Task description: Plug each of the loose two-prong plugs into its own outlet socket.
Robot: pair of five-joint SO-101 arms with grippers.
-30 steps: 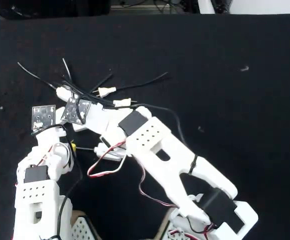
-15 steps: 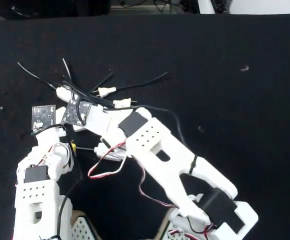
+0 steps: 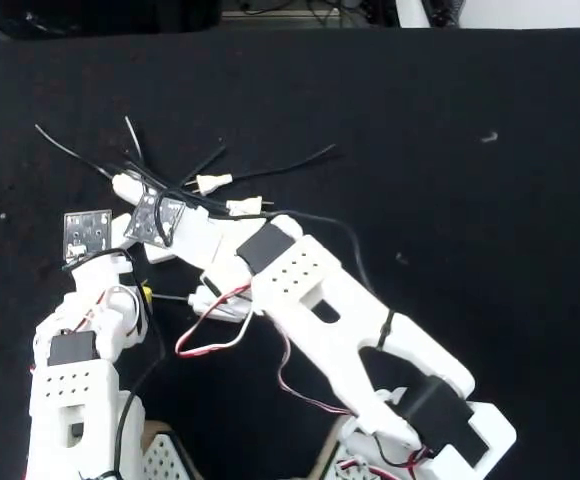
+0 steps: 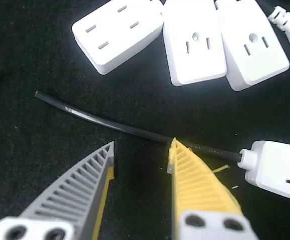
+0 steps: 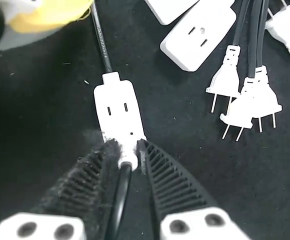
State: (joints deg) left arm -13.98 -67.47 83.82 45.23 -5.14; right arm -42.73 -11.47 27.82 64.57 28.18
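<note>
White plug (image 5: 128,161) at one end of the socket (image 5: 119,107).
Right gripper (image 5: 127,146) clamped it; left gripper (image 4: 142,145) hung parted and empty over the socket's black cord (image 4: 110,126).

White plastic outlet blocks (image 4: 195,42): three abreast. Thin black cord (image 4: 110,123) beside them, ending at white extension socket (image 4: 277,167). White two-prong plugs (image 5: 257,96) nearby.
</note>
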